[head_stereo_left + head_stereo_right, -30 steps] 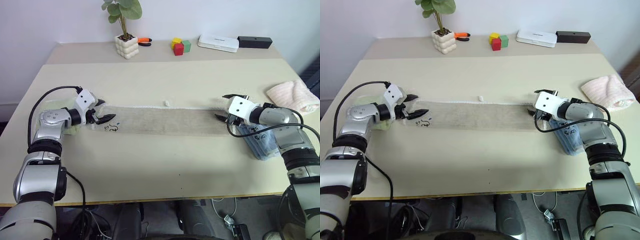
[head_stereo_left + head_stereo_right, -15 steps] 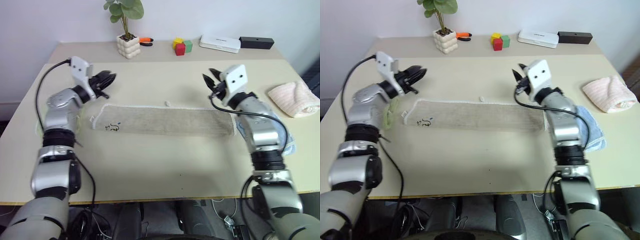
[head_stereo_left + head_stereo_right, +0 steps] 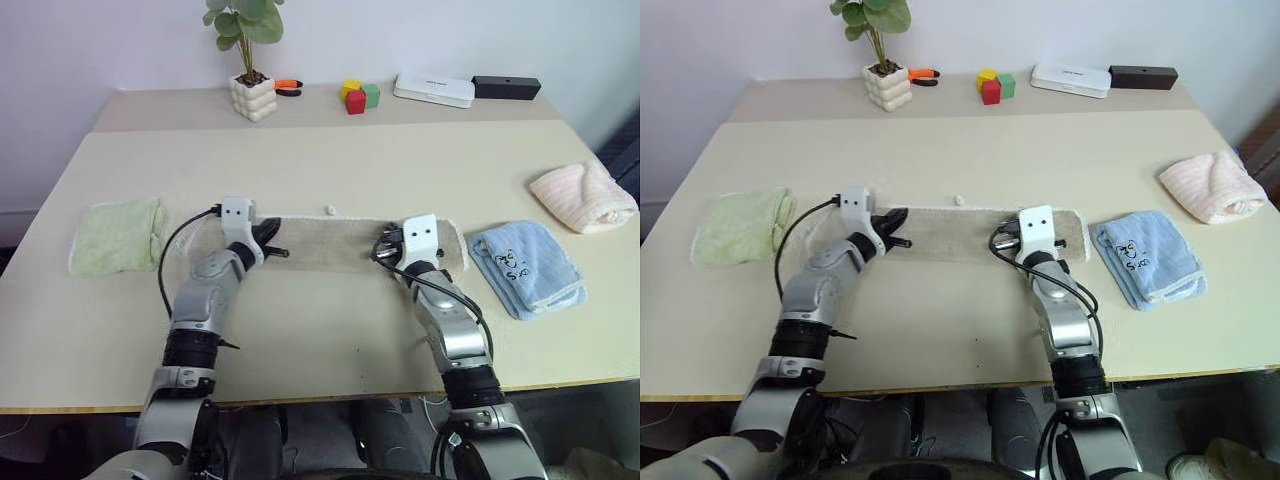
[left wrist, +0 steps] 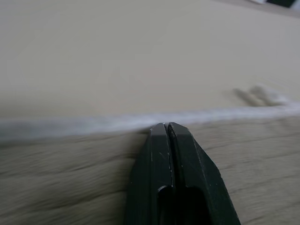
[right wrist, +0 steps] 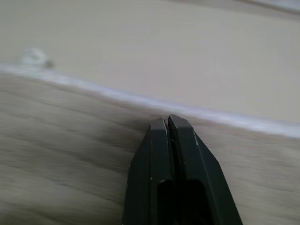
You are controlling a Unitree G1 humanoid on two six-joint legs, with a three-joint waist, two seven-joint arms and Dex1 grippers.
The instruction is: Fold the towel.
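Towel: the beige towel (image 3: 330,243) lies flat as a long strip across the middle of my table (image 3: 330,160). Its white corded edge runs along the far side, with a small white loop (image 3: 329,210) just beyond that edge.

My left claw: my left gripper (image 3: 283,252) sits low over the left part of the towel. Its two black fingers are pressed together with nothing between them. In my left wrist view the fingertips (image 4: 167,129) reach right up to the white edging; I cannot tell whether they touch the cloth.

My right claw: my right gripper (image 3: 377,252) sits over the right part of the towel, tips pointing toward the towel's middle. Its fingers are pressed together too, pinching nothing. In my right wrist view the tips (image 5: 168,123) stop just short of the white edging.

Between my claws: a bare stretch of towel, and the two grippers are apart from each other.

Left side: a light green towel (image 3: 115,235) lies folded, apart from the beige one.

Right side: a blue towel (image 3: 527,266) with a cartoon print lies just beside the beige towel's right end. A pink towel (image 3: 585,196) is bundled farther off, near the table's right edge.

Far edge: a potted plant (image 3: 249,55), orange-handled pliers (image 3: 288,85), coloured blocks (image 3: 360,95), a white box (image 3: 434,89) and a black box (image 3: 506,86).
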